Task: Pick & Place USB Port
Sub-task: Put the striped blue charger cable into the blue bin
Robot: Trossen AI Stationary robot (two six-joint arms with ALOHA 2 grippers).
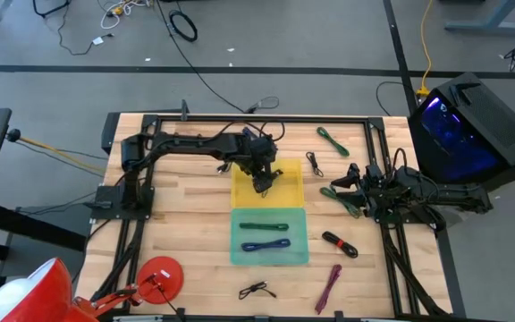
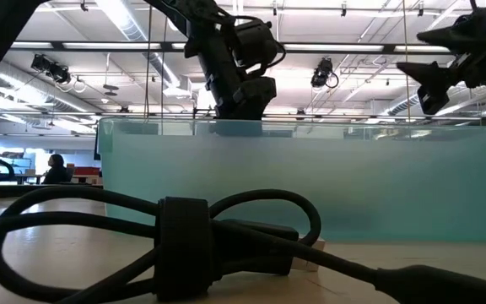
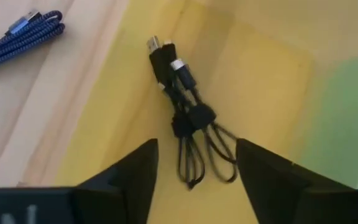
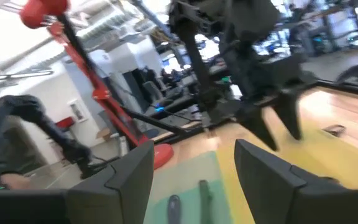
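Over the yellow tray (image 1: 289,170), at table centre: left gripper (image 3: 194,163), fingers spread wide, empty. Black cable (image 3: 185,118) lies on the tray floor straight ahead of the fingers, long axis running 12 to 6, metal plugs at the far end, loops nearest. Cable rubbery, bundled by a band; tray smooth plastic. Right gripper (image 4: 194,163) waits at 3 o'clock, spread, empty, farther off.

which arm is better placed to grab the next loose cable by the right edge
Right. The right gripper hovers open beside the green cable near the table's right side. The left gripper hangs open over the yellow tray, where a black cable lies.
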